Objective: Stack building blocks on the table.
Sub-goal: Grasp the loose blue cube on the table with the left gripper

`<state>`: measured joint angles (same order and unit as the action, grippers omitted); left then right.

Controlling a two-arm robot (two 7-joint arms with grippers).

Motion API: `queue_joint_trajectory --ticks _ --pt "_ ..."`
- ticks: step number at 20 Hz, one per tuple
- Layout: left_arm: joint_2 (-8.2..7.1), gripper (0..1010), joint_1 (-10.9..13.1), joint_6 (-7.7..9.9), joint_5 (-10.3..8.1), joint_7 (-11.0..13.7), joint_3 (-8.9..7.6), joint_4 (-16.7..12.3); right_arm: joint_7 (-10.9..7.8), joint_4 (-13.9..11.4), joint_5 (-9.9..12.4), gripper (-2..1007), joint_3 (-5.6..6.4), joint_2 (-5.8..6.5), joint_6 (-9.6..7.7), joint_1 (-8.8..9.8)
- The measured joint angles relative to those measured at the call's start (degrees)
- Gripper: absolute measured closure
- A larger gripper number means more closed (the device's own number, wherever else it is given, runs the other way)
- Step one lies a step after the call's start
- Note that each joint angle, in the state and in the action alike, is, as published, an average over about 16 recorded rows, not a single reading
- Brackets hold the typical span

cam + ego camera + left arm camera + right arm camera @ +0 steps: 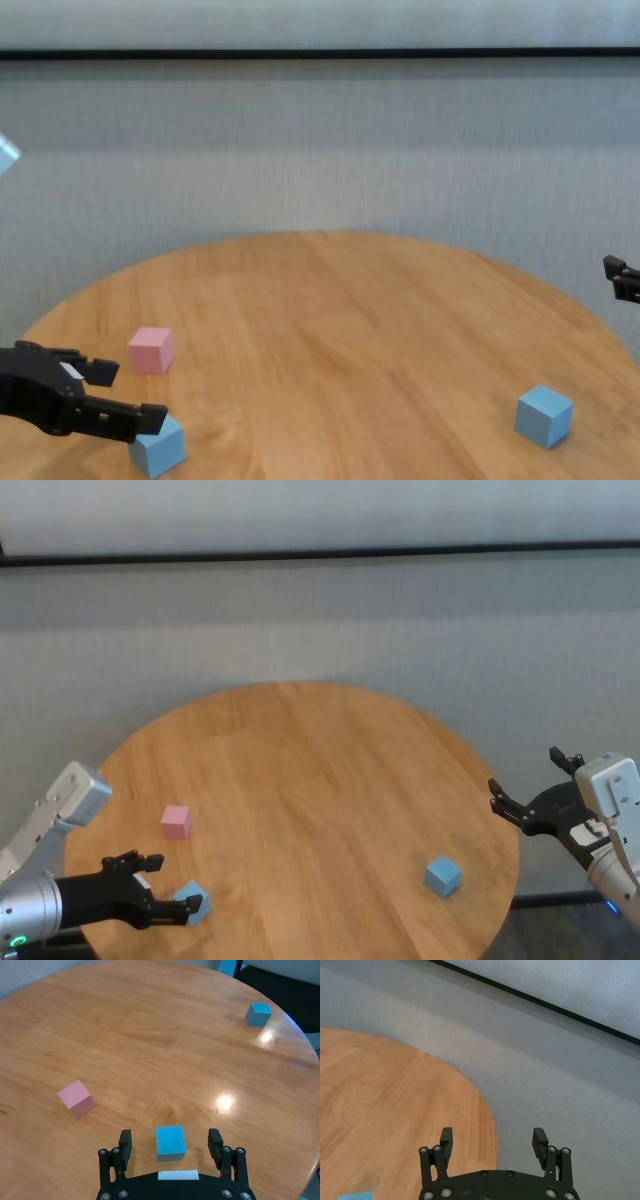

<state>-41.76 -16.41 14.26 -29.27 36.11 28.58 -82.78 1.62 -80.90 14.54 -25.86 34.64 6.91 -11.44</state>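
On the round wooden table (300,780) lie three building blocks. A light blue one (194,901) (170,1142) (158,446) rests at the near left, ahead of and below the open fingers of my left gripper (160,885) (170,1144) (128,395), which has not reached it yet. Just beyond it sits the pale pink block (176,821) (76,1098) (151,350). The second light blue block (442,876) (258,1014) (544,415) sits at the near right. My right gripper (530,785) (494,1141) hangs open and empty past the table's right edge.
A grey wall with a dark horizontal strip (320,554) stands behind the table. The table's middle is bare wood (340,330). The rim (490,1125) curves close under the right gripper.
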Motion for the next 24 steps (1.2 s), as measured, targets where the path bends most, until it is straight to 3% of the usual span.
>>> queue_joint_trajectory --ticks 6,24 --pt "0.04 8 -0.6 2.37 0.11 0.3 0.87 -0.3 0.0 0.0 0.0 4 0.0 0.0 0.0 0.0" --pt "1.13 8 -4.6 5.71 1.34 2.8 5.04 2.9 0.0 0.0 0.0 4 0.0 0.0 0.0 0.0"
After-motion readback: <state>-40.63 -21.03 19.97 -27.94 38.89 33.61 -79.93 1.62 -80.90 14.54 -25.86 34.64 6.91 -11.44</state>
